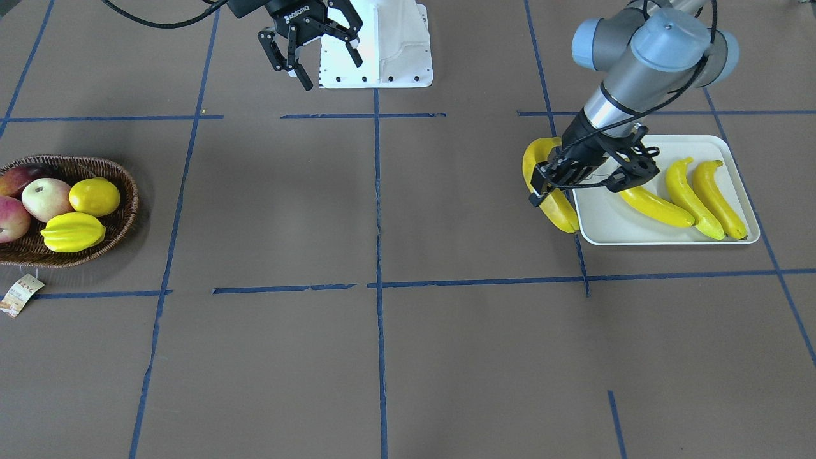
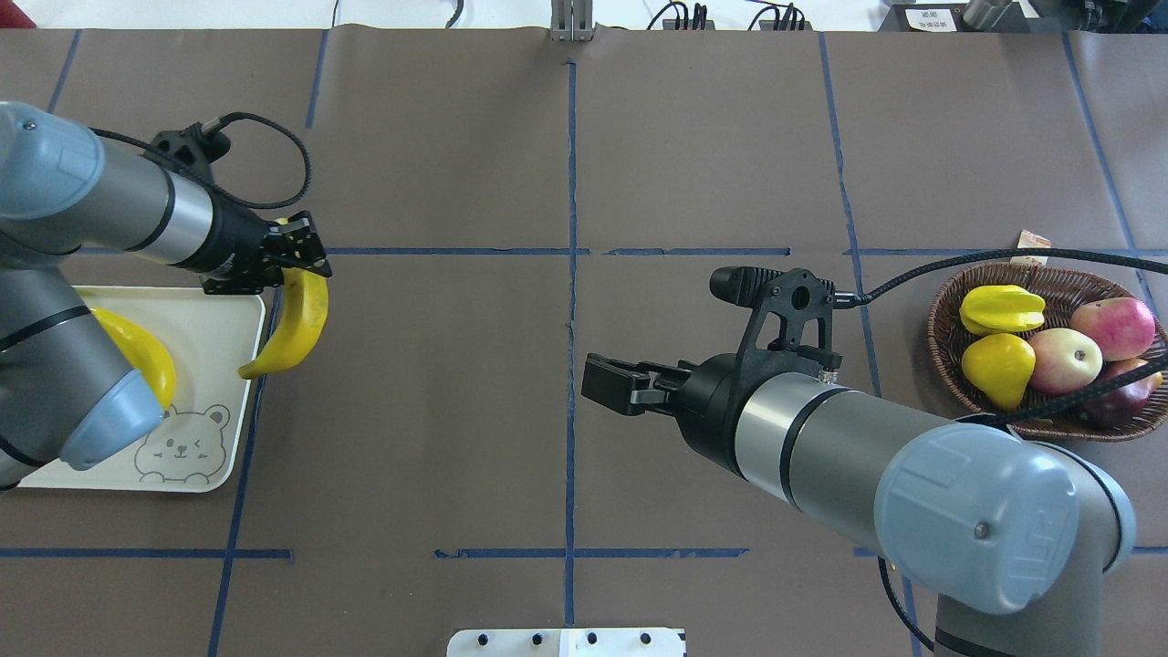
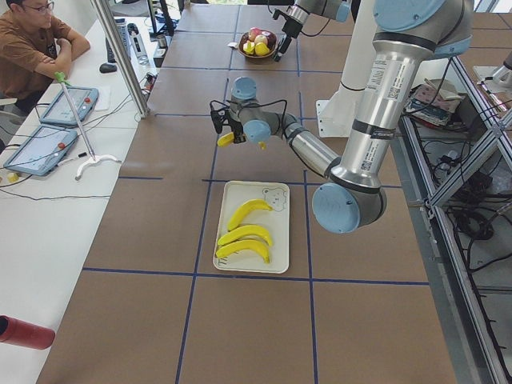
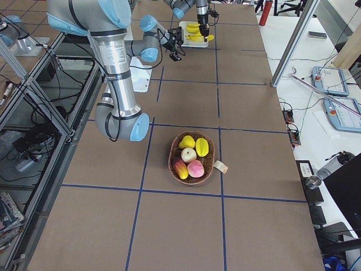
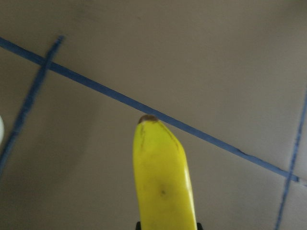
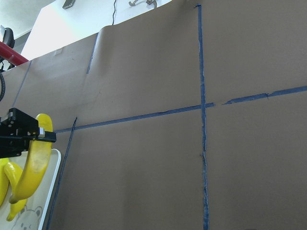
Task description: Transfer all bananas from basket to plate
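The left gripper is clamping a long curved yellow banana near its upper end, and is holding it just at the edge of the flat rectangular white tray where three others are lying (the dark woven wicker basket is holding none). The right gripper is hanging spread wide and empty.

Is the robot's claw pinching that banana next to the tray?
Touching. In the overhead view the left gripper is shut on the upper end of the banana, and the banana hangs from it. The right wrist view shows the same clamp.
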Robot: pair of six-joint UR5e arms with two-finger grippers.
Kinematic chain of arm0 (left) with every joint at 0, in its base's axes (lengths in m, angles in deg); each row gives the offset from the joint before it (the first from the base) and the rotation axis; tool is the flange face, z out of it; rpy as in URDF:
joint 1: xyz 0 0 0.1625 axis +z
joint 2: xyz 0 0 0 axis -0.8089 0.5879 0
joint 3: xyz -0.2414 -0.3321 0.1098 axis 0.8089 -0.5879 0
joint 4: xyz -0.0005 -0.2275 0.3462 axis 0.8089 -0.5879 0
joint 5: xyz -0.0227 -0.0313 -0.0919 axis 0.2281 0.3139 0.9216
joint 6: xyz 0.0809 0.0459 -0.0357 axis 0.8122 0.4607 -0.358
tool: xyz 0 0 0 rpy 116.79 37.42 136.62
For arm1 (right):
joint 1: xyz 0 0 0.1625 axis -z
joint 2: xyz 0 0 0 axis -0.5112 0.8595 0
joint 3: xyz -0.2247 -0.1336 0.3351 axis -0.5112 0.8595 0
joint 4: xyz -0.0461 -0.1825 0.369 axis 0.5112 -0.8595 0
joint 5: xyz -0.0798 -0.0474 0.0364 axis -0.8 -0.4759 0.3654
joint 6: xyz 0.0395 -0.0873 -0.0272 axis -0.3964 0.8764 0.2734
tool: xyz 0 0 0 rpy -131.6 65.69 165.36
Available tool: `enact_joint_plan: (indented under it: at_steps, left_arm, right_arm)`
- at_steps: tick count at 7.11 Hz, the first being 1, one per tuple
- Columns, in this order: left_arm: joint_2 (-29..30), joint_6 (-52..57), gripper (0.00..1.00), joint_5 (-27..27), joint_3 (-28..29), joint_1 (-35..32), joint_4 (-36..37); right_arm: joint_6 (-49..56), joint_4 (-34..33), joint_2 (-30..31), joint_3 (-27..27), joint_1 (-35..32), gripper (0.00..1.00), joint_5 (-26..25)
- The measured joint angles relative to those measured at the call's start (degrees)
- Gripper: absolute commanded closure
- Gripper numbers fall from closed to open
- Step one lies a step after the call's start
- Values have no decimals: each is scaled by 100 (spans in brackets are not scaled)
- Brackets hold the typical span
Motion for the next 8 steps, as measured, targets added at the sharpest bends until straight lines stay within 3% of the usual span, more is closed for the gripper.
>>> enact_joint_plan:
  at_steps: [3, 4, 5, 6, 8]
  left_arm:
    - [-905, 912, 100, -107, 52, -160, -4]
    - [-1000, 1016, 95, -209, 129, -149, -4]
    - [-1028, 1052, 58, -264, 209, -133, 0]
    - [-1015, 1064, 1, -287, 291, -121, 0]
    - [-971, 1063, 1, -344, 436, -104, -10]
  right_arm:
    - [0, -1, 3, 7, -11, 0, 0]
    - [0, -1, 8, 10, -12, 0, 0]
    - [0, -1, 19, 12, -12, 0, 0]
    - [0, -1, 34, 12, -12, 0, 0]
    - [0, -1, 43, 13, -12, 0, 0]
